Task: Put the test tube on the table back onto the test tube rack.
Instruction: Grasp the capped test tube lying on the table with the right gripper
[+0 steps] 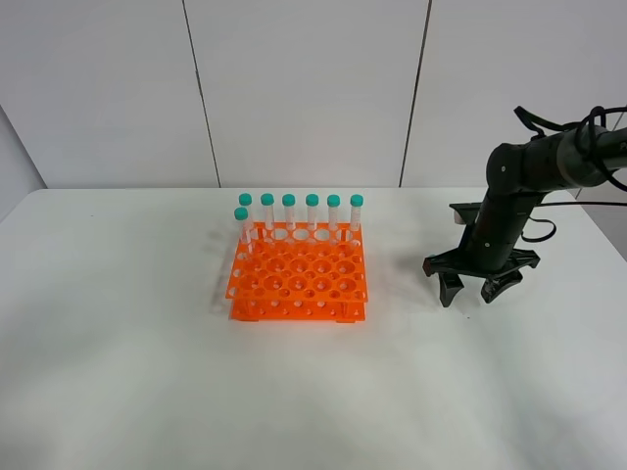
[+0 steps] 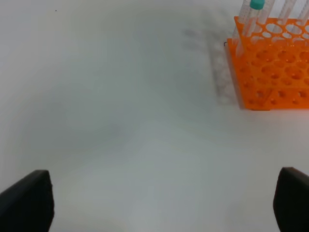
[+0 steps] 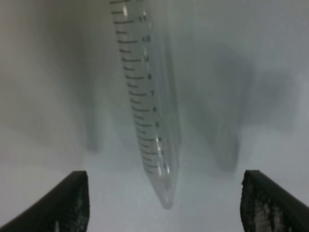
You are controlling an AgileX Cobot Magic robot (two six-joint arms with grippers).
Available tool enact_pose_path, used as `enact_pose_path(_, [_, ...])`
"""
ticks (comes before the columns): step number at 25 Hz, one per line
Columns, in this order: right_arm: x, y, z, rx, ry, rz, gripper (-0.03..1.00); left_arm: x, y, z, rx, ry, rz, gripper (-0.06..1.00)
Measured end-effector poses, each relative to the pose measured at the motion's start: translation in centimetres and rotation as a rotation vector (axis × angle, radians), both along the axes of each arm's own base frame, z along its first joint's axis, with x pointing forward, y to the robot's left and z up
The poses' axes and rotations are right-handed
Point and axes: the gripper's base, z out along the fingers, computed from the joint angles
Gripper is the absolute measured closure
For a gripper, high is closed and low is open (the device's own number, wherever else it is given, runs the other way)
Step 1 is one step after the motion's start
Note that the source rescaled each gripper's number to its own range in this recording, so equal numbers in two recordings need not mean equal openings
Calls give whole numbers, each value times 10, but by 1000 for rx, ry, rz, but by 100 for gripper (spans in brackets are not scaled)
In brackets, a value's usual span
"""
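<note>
One test tube (image 3: 149,111) lies flat on the desk (image 1: 118,343), conical tip toward the wrist camera. Its long axis runs away between the right fingers (image 1: 451,289), which are spread wide, holding nothing, clear of it. The left fingers (image 2: 26,203) gape empty too. Well apart to the left stands one test tube rack (image 1: 299,279) with seven capped tubes (image 1: 312,211) upright: six in its far row, one just before.
</note>
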Motion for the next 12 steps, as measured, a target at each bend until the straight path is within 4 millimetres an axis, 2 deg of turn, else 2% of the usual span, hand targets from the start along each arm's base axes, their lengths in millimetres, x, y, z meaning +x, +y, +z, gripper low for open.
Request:
enact_pose_path(5, [0,0,-11,-3,24,0,11,0,0,0,0,0,0,-6])
enact_pose_path(12, [0,0,-11,-2,20,0,11,0,0,0,0,0,0,-6])
